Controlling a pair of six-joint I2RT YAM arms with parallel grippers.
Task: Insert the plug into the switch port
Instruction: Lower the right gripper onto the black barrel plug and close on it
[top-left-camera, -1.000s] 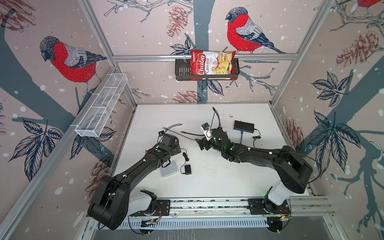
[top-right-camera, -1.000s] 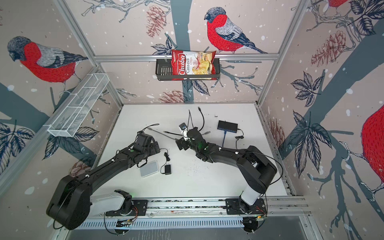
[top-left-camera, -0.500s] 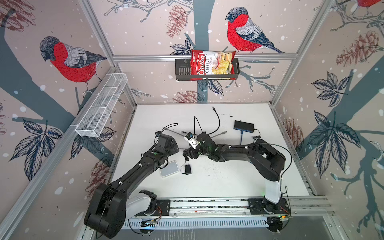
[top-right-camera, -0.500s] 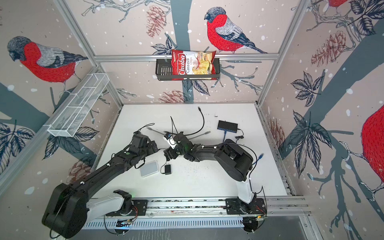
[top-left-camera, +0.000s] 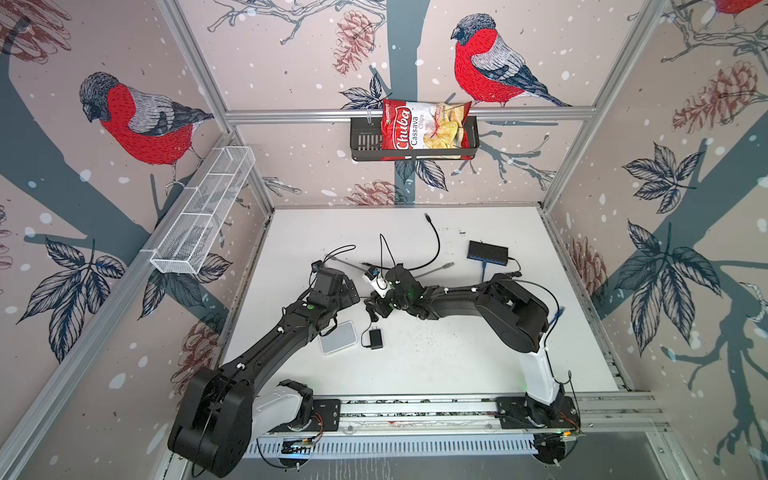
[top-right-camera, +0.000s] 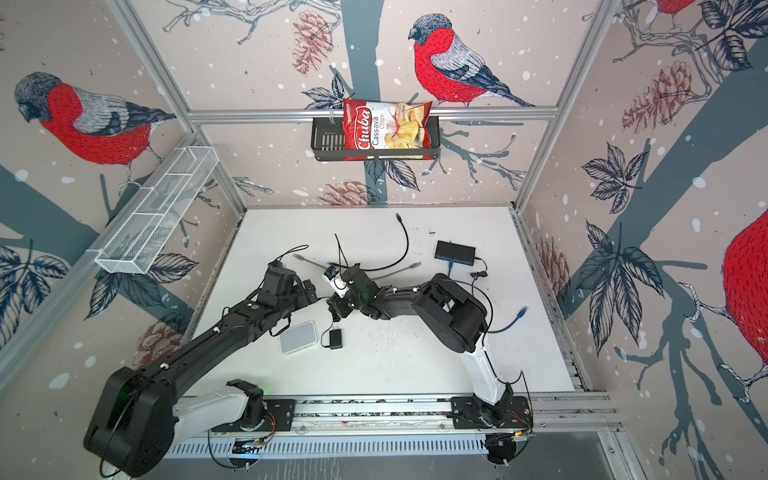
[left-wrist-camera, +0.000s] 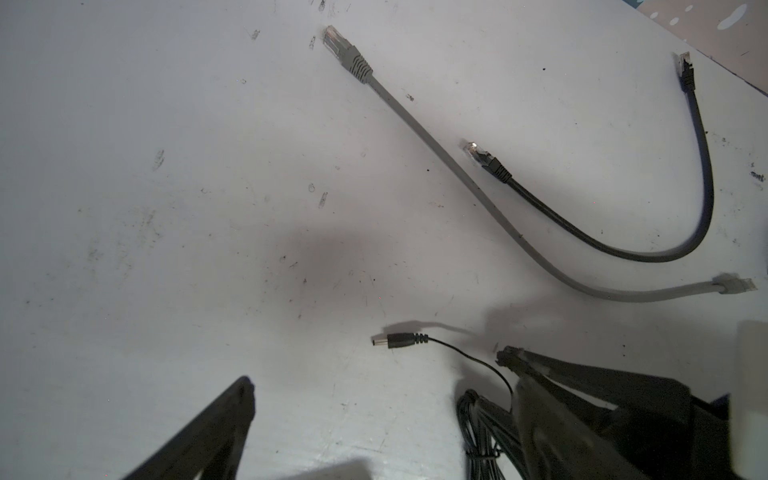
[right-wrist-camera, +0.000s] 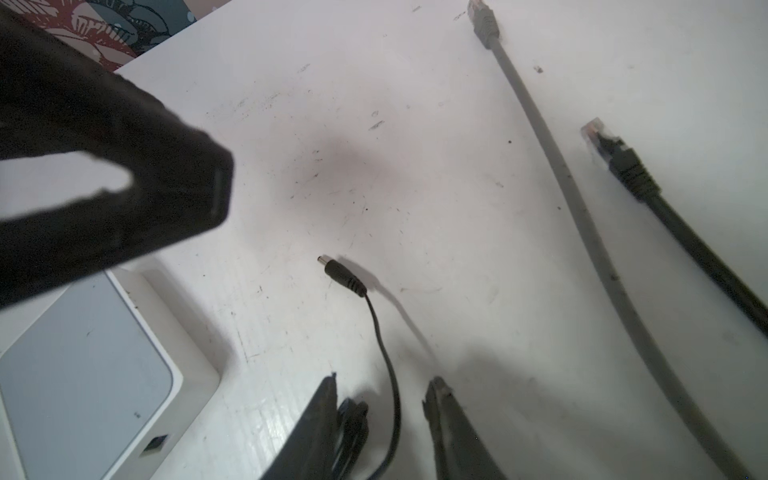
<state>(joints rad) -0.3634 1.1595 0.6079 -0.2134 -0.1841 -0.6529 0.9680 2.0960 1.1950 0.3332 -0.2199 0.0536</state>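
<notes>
The small black plug (right-wrist-camera: 341, 275) lies flat on the white worktop (right-wrist-camera: 415, 104), gripped by nothing. It is near the white switch (right-wrist-camera: 83, 374) but apart from it. Its thin wire (right-wrist-camera: 384, 345) runs back between the fingers of the right claw (right-wrist-camera: 384, 384), which stands narrow, with a gap showing on either side of the wire. The left claw (top-left-camera: 353, 292) hovers wide and empty close by. A grey cable (right-wrist-camera: 561, 174) and a black cable (right-wrist-camera: 665, 216) lie farther out.

Both top views look steeply down from high over the front edge onto the whole table (top-left-camera: 436, 370). Each wrist camera sits close above it, slanting down; both show the plug (left-wrist-camera: 397, 340) and grey cable (left-wrist-camera: 415, 126).
</notes>
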